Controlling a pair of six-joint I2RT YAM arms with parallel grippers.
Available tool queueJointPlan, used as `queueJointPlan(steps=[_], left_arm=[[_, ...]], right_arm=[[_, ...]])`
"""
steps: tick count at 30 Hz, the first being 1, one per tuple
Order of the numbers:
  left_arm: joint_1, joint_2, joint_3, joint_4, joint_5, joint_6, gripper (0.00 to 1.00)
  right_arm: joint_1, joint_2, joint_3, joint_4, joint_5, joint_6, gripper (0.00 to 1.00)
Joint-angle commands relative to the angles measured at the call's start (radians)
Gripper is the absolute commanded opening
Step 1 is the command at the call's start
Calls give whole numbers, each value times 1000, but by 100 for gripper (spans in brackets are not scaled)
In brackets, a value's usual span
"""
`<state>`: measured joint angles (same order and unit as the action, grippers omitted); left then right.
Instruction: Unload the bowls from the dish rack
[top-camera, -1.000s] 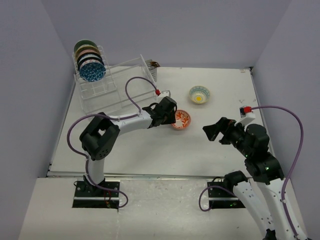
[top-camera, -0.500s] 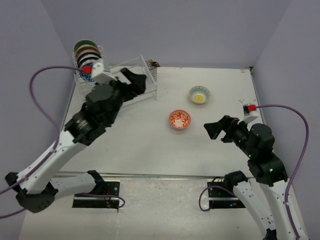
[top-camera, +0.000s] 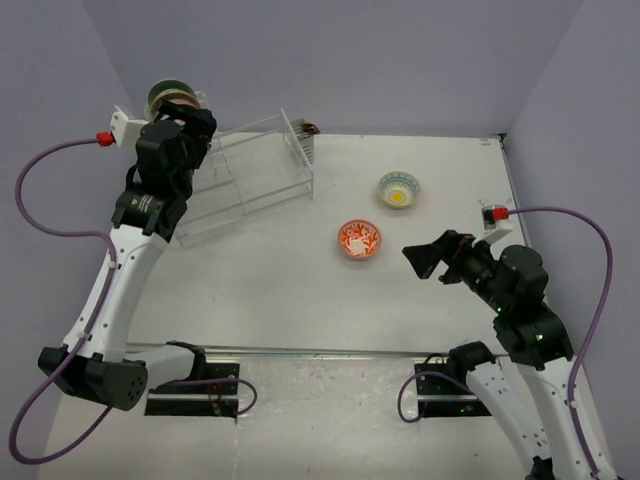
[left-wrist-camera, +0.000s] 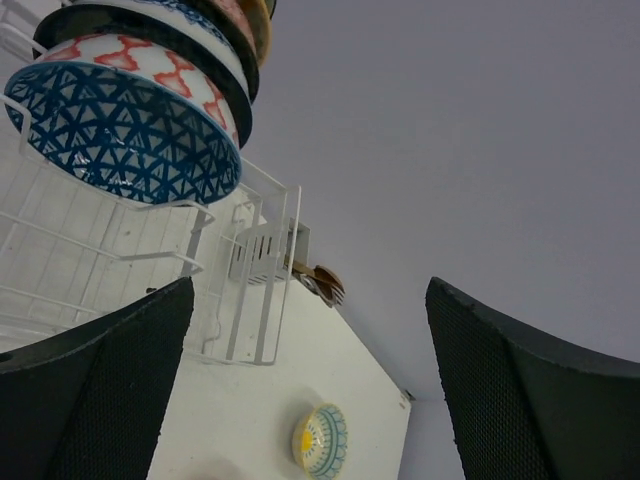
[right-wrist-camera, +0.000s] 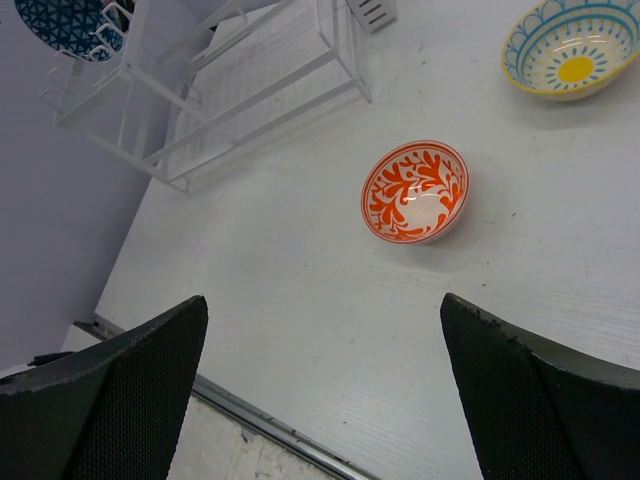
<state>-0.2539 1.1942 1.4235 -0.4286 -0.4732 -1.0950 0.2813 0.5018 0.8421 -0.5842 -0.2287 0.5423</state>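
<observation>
Bowls (top-camera: 168, 94) stand on edge in a row on the tall tier of the dish rack (top-camera: 255, 172), which sits at the far left corner of the table (top-camera: 290, 290). Seen from above, the left tool (top-camera: 192, 124) hangs high against that row and hides most of it, so only a couple of rims show behind it.

The left wrist view supplies what the overhead lacks. Foremost in the row is a dark blue lattice bowl (left-wrist-camera: 125, 140), red-and-white on the outside, with a dark bowl close behind it. The tool's fingers (left-wrist-camera: 100, 390) are spread wide, hold nothing, and are clear of the bowls.

Two more bowls sit upright on the table, well apart: an orange-red bowl (top-camera: 359, 239) near the middle and a yellow flower bowl (top-camera: 398, 188) nearer the far right corner.

The right tool (top-camera: 424, 258) hovers near the right edge, aimed toward the orange-red bowl. The overhead does not show its spread clearly. Its own wrist view shows the fingers (right-wrist-camera: 110, 390) wide apart and empty, with both loose bowls and the rack beyond.
</observation>
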Motion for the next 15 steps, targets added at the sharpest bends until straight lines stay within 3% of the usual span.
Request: queueJointPlan(steps=[1, 11, 15], left_arm=[[68, 11, 32, 54, 34, -141, 97], [192, 100, 31, 120, 90, -131, 81], [243, 104, -35, 189, 160, -128, 61]], right_arm=[[2, -38, -24, 34, -24, -4, 99], [2, -101, -35, 32, -60, -70, 99], [2, -130, -14, 0, -25, -85, 99]])
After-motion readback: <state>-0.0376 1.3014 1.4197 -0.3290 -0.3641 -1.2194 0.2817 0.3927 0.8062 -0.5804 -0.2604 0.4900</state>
